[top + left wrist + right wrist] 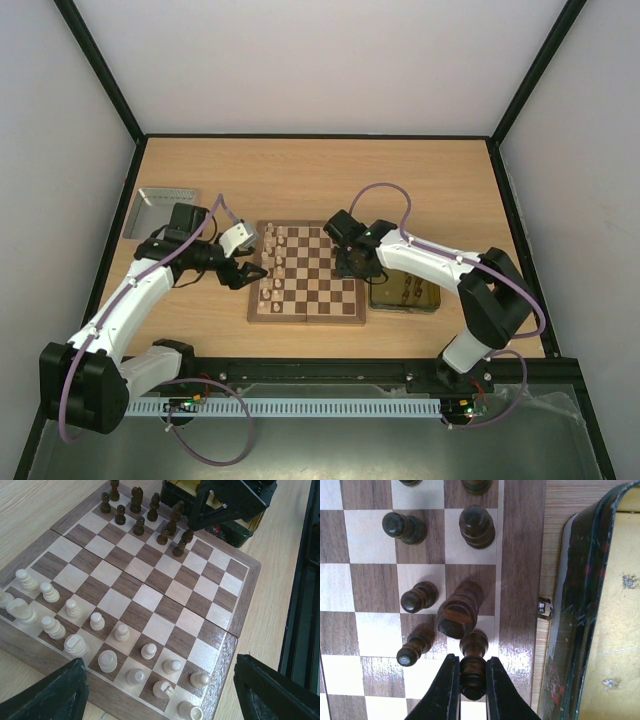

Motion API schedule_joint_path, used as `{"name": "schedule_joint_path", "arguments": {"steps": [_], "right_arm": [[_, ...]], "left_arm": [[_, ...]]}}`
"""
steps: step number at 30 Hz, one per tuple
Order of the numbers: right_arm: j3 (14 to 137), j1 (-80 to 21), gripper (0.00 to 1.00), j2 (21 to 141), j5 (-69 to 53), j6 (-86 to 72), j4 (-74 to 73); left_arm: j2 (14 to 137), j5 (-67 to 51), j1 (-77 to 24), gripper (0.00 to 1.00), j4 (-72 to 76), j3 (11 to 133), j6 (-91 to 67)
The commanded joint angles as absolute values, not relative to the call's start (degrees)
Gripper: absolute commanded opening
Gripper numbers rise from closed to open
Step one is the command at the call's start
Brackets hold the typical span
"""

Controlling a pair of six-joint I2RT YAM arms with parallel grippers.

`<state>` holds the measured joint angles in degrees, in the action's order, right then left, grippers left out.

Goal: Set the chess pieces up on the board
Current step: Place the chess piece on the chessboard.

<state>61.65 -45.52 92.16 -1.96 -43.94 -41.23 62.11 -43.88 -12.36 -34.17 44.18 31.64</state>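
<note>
Right jaws of mine are pinched on a dark piece (472, 672) over the board (517, 580), in its edge file, just beside a taller dark man (459, 611). Past the frame lies the tray (580, 605). Left jaws hang wide apart above the pale men (107, 660).

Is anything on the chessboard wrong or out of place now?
Nothing looks fallen, spilled or broken. The pale pieces stand in two neat rows. The dark pieces fill only part of their side of the board, unevenly, and the dark piece in the right tool almost touches a tall neighbour.
</note>
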Motion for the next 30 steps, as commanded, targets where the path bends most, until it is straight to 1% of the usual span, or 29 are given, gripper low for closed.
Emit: {"name": "schedule_joint_path", "arguments": {"steps": [1, 4, 7, 13, 16, 19, 25, 27, 30], "right_arm": [[63.3, -46.0, 0.02, 93.7, -0.3, -43.7, -41.8], [63.4, -46.0, 0.02, 93.8, -0.3, -43.7, -41.9], [63.6, -46.0, 0.08, 94.0, -0.1, -43.7, -42.3], [64.0, -46.0, 0.12, 94.0, -0.1, -43.5, -42.6], [64.2, -46.0, 0.17, 94.0, -0.1, -43.5, -42.8], [64.1, -46.0, 0.25, 93.8, -0.1, -43.4, -42.8], [64.4, -46.0, 0.26, 93.4, -0.1, -43.2, -43.3], [64.5, -46.0, 0.32, 93.2, -0.1, -43.1, -43.3], [64.6, -46.0, 0.32, 92.9, -0.2, -43.0, -43.4]], "left_arm": [[61.0, -44.4, -12.6, 0.80, -34.3, 43.7, 31.6], [61.2, -44.4, -12.6, 0.80, -34.3, 43.8, 31.7], [61.2, -44.4, -12.6, 0.80, -34.3, 43.8, 31.7], [61.3, -44.4, -12.6, 0.80, -34.4, 43.8, 31.7], [61.3, -44.4, -12.6, 0.80, -34.4, 43.7, 31.7], [61.3, -44.3, -12.6, 0.80, -34.3, 43.8, 31.7], [61.4, -44.4, -12.7, 0.80, -34.3, 43.8, 31.8], [61.4, -44.2, -12.6, 0.80, -34.3, 43.8, 31.8], [61.2, -44.2, -12.7, 0.80, -34.1, 43.7, 31.7]]}}
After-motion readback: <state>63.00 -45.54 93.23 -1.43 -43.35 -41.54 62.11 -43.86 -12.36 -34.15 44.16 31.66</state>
